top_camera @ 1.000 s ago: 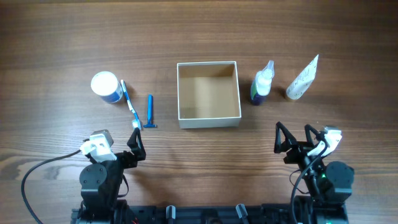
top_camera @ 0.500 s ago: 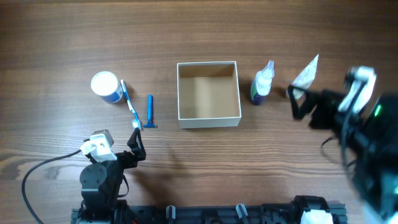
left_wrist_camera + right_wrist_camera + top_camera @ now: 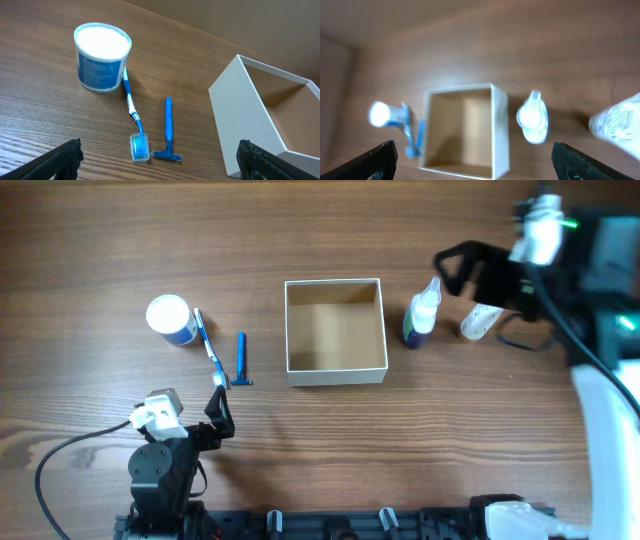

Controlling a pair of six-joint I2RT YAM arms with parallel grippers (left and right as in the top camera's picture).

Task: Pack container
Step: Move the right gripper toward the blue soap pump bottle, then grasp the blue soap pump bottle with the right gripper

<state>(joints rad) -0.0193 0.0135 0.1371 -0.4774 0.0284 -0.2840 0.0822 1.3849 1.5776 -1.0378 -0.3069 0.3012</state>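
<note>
The container (image 3: 336, 374) is a square shallow box with white walls and a brown inside, at the table's middle, with nothing in it. It also shows in the left wrist view (image 3: 245, 125) and, blurred, in the right wrist view (image 3: 501, 130). My left gripper (image 3: 190, 420) is open and empty near the front left edge, its fingers at the frame's lower corners in the left wrist view (image 3: 162, 167). My right gripper (image 3: 470, 275) is open and empty, held high over the back right, above the bottle and tube; its fingers frame the right wrist view (image 3: 480, 160).
Left of the box lie a white-lidded blue jar (image 3: 170, 318), a blue toothbrush (image 3: 207, 348) and a blue razor (image 3: 241, 360). Right of it stand a spray bottle (image 3: 422, 312) and a white tube (image 3: 483, 315), partly under my right arm.
My right arm has risen from the front right and swung to the back right, over the bottle and tube. The left arm and all objects have not moved.
</note>
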